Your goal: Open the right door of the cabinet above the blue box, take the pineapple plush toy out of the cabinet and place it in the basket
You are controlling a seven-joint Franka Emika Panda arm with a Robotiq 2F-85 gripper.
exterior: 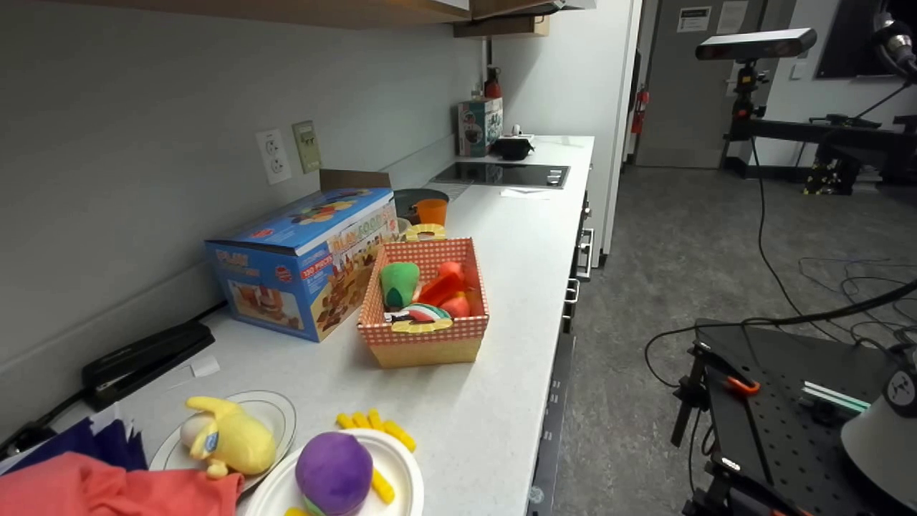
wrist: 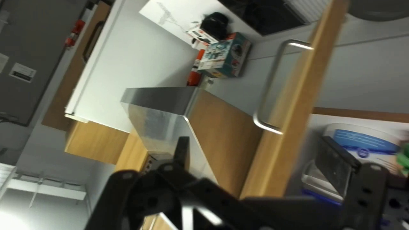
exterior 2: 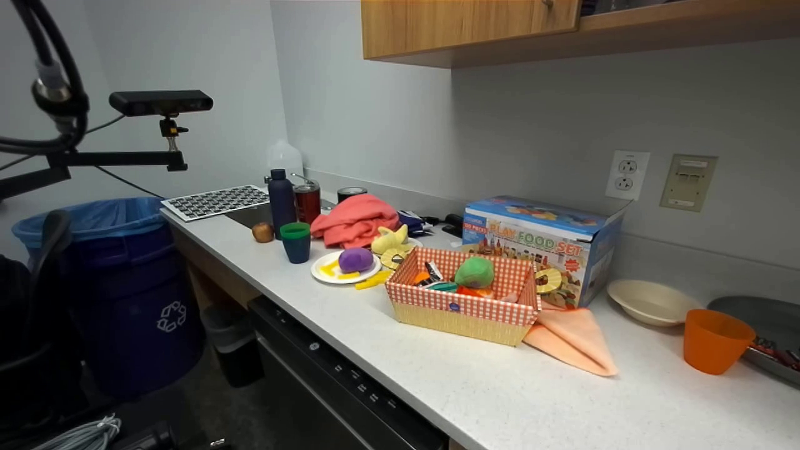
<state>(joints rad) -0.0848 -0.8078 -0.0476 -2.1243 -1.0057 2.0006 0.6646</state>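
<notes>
The cabinet's lower part shows at the top of both exterior views (exterior: 322, 10) (exterior 2: 475, 28); its right section stands open. In the wrist view the open door (wrist: 297, 105), with a metal handle (wrist: 268, 86), runs between the fingers of my open gripper (wrist: 255, 150); contact cannot be told. The gripper is out of view in both exterior views. The pineapple plush toy is not clearly visible; a green piece (wrist: 404, 158) is cut off at the wrist view's right edge, inside the cabinet. The basket (exterior: 426, 355) (exterior 2: 462, 322) stands beside the blue box (exterior: 261, 276) (exterior 2: 603, 262) on the counter.
A white tub with a blue label (wrist: 361, 140) stands inside the cabinet. A metal range hood (wrist: 159, 99) is beyond the door. The basket holds a green plush (exterior: 399, 284) and red items. A purple plush (exterior: 334, 473) and yellow plush (exterior: 243, 438) lie on plates.
</notes>
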